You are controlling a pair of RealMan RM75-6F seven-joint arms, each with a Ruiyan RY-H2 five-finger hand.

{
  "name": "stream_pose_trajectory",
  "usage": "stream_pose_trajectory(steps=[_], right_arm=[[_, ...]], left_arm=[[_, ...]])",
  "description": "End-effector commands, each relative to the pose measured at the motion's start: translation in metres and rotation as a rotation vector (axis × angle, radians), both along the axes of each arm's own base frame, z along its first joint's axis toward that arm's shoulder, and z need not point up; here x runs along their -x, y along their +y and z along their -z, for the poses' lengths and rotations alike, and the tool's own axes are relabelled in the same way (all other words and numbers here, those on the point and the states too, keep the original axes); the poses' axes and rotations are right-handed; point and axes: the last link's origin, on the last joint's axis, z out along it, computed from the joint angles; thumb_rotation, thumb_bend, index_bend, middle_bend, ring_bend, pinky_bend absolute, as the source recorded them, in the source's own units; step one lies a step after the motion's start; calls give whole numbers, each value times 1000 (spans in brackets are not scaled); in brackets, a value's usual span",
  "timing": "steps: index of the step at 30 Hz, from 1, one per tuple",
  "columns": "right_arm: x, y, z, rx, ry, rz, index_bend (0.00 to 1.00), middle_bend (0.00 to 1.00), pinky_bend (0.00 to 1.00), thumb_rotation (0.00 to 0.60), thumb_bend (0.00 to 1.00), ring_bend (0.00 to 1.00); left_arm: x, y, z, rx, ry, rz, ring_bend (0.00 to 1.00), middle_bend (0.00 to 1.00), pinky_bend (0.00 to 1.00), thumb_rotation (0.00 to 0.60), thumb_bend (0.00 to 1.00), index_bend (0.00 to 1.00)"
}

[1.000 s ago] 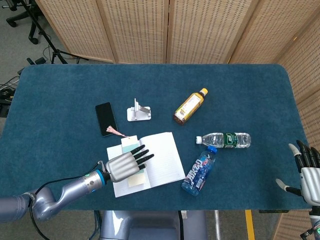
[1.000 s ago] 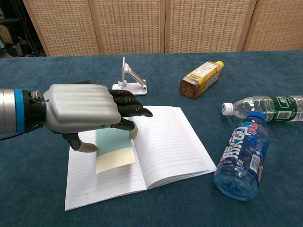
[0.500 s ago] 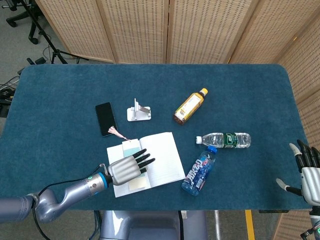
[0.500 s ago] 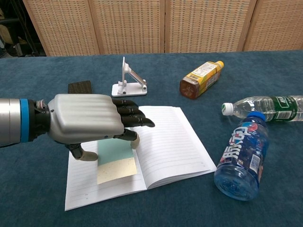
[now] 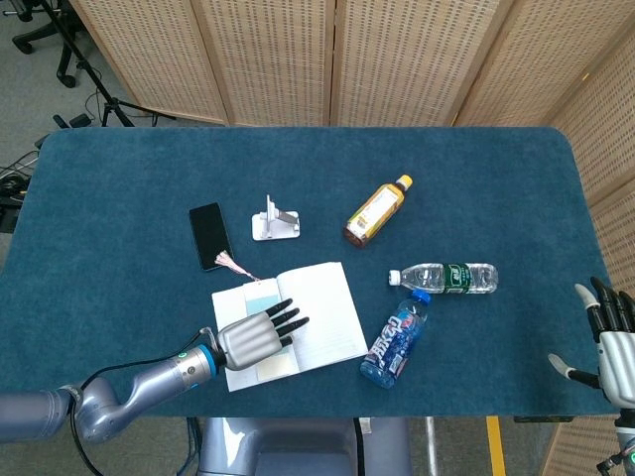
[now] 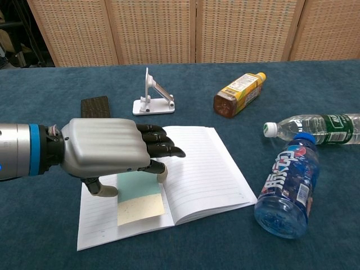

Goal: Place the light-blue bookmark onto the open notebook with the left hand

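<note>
Over the last second the left hand [image 6: 107,154] has drawn back toward the table's near edge, fingers spread and holding the bookmark. Beneath it the light-blue bookmark [image 6: 136,194] is over the left page of the open notebook [image 6: 205,169]. Placement doesn't look done; seemingly letting go and withdrawing the hand remain.

Three bottles [image 5: 378,209] [image 5: 444,277] [image 5: 396,338], one notebook [image 5: 322,310], one bookmark [image 6: 138,196], one phone [image 5: 209,235], one stand [image 5: 274,223].
</note>
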Motion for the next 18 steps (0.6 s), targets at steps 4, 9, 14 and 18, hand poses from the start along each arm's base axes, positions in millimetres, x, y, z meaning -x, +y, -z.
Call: stream_pose_trajectory(steps=[4, 9, 14, 18], right_arm=[[0, 0, 0, 0, -1, 0, 0, 0, 0, 600, 0, 0], [0, 0, 0, 2, -2, -2, 0, 0, 0, 600, 0, 0], [0, 0, -1, 3, -4, -3, 0, 0, 0, 600, 0, 0], [0, 0, -1, 5, -5, -3, 0, 0, 0, 600, 0, 0]], left_arm=[[0, 0, 1, -2, 1, -8, 0, 0, 0, 600, 277, 352], [-1, 1, 1, -5, 0, -14, 0, 0, 0, 600, 277, 352], [-1, 1, 2, -7, 2, -19, 0, 0, 0, 600, 276, 352], [-2, 1, 3, -8, 3, -19, 0, 0, 0, 600, 276, 331]])
